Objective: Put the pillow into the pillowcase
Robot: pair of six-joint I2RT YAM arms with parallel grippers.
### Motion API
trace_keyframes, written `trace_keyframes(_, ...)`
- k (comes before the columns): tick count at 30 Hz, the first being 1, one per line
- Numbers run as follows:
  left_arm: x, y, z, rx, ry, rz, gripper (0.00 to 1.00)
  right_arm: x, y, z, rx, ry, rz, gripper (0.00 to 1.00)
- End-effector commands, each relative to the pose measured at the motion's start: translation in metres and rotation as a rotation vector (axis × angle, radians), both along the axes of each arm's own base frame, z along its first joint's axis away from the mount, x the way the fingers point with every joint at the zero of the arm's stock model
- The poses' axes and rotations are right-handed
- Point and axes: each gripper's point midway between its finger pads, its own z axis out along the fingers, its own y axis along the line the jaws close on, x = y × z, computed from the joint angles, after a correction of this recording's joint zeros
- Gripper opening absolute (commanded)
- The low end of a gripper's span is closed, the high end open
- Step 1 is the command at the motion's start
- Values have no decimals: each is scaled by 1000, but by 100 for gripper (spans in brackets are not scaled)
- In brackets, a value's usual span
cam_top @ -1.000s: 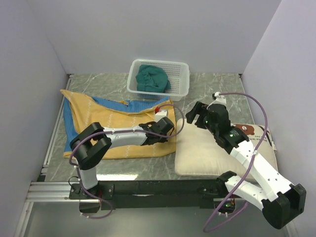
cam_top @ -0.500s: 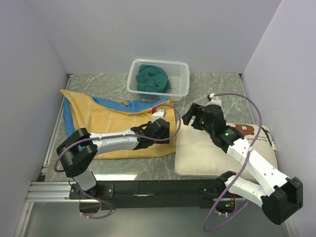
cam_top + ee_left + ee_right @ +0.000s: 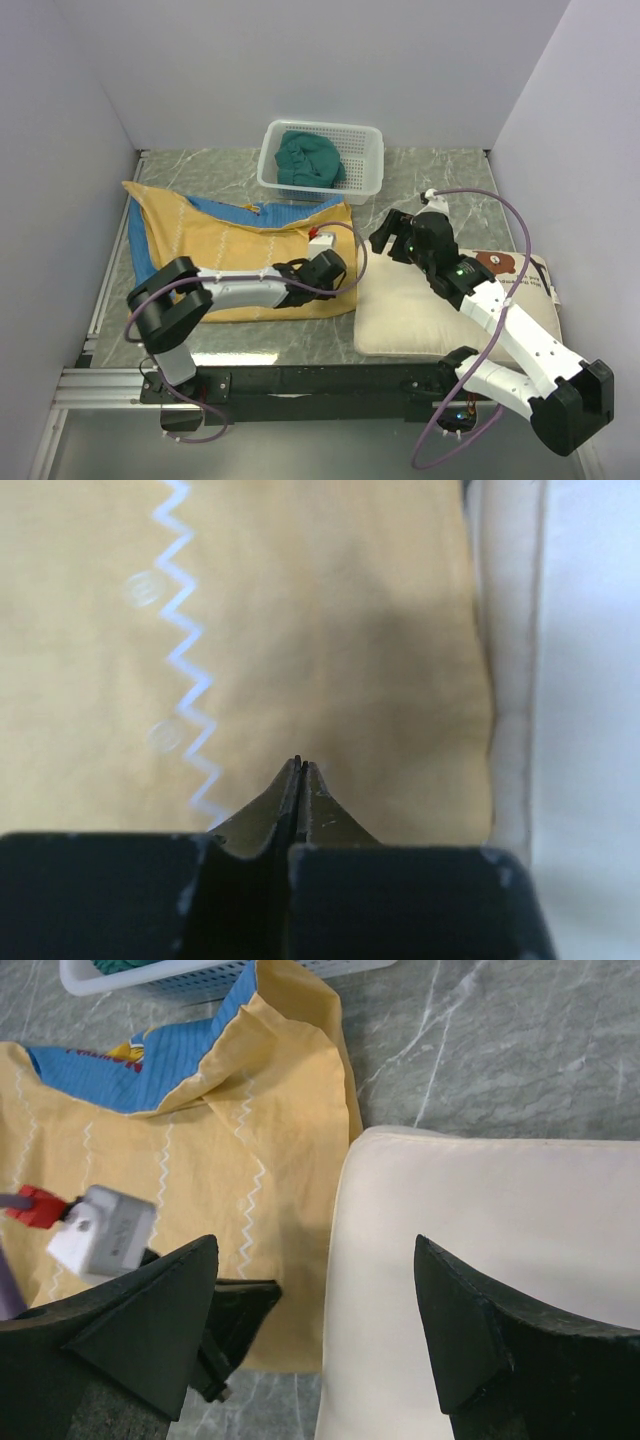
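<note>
The mustard-yellow pillowcase [image 3: 230,250] lies flat at the left, with its blue side showing along the far edge. The cream-white pillow [image 3: 420,310] lies to its right, the bear face [image 3: 497,262] at its far right end. My left gripper [image 3: 342,282] rests low over the pillowcase's right edge. In the left wrist view its jaws [image 3: 300,763] are shut, with yellow fabric [image 3: 330,630] under them and the pillow's edge [image 3: 590,680] at the right. My right gripper [image 3: 385,235] is open above the pillow's left edge. In the right wrist view [image 3: 316,1240] it spans the pillow [image 3: 480,1200] and the pillowcase [image 3: 200,1150].
A white plastic basket [image 3: 370,170] holding a teal cloth [image 3: 308,160] stands at the back, touching the pillowcase's far edge. Grey walls close in on the left, back and right. The marble table [image 3: 440,180] shows behind the pillow.
My left gripper has shifted a little nearer along the pillowcase's right edge and its elbow has swung. My right gripper has moved slightly left, towards the pillow's left edge.
</note>
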Motion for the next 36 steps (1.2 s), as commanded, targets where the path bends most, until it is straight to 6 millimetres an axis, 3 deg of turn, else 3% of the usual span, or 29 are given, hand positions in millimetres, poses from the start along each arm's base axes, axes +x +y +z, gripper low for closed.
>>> trace_keyframes(1, -8, 35, 29, 4, -41, 66, 1, 0, 6, 7, 16, -37, 22, 85)
trace_keyframes(7, -23, 72, 35, -13, -36, 102, 1, 0, 25, -7, 14, -16, 65, 84)
trace_keyframes(8, -22, 68, 40, -37, -48, 80, 1, 3, 29, -9, 0, -9, 76, 84)
trace_keyframes(9, -22, 66, 43, -48, -55, 70, 9, 6, 34, -9, -6, -13, 87, 85)
trace_keyframes(10, -20, 63, 49, -61, -62, 70, 14, 17, 39, 4, 0, -45, 85, 85)
trace_keyframes(12, -18, 61, 52, -51, -59, 67, 21, 35, 43, -10, -70, -19, 97, 85)
trace_keyframes(13, -15, 56, 59, -60, -66, 68, 22, 49, 47, 0, -84, -28, 99, 84)
trace_keyframes(14, -15, 55, 60, -61, -64, 64, 24, 60, 51, -21, -129, 20, 131, 82)
trace_keyframes(16, -16, 54, 69, -96, -76, 61, 29, 82, 59, -18, -115, 10, 164, 77)
trace_keyframes(17, -17, 54, 73, -107, -80, 61, 31, 89, 66, -36, -126, 52, 201, 69)
trace_keyframes(19, -16, 57, 82, -118, -94, 69, 32, 107, 73, -29, -132, 35, 217, 59)
trace_keyframes(20, -16, 58, 84, -121, -97, 68, 33, 113, 77, -42, -154, 58, 228, 57)
trace_keyframes(25, -19, 62, 101, -147, -113, 62, 34, 141, 83, -67, -208, 116, 241, 57)
trace_keyframes(31, -22, 70, 110, -153, -129, 57, 36, 143, 84, -101, -205, 166, 273, 58)
trace_keyframes(36, -23, 73, 113, -163, -136, 55, 38, 139, 80, -114, -203, 179, 268, 58)
